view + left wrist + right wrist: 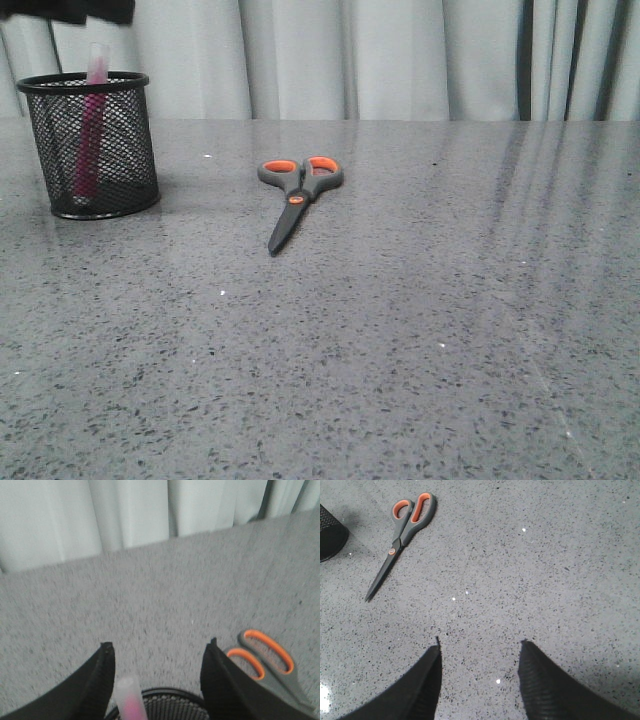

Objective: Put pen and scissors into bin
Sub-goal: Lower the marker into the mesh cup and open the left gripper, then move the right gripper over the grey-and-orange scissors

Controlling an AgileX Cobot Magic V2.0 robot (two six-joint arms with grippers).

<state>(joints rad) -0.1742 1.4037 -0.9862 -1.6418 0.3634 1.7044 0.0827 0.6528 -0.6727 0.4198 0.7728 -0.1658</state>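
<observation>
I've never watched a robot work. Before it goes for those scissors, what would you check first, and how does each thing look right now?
1. Pen standing in the bin: ok.
2. Left gripper open, not gripping the pen: ok.
3. Scissors flat on the table, blades closed, nothing touching them: ok.
4. Right gripper open, holding nothing: ok.
5. Right gripper over the scissors: not ok, they lie off to one side.
6. Room left in the bin for the scissors: probably ok, only the pen shows inside.
</observation>
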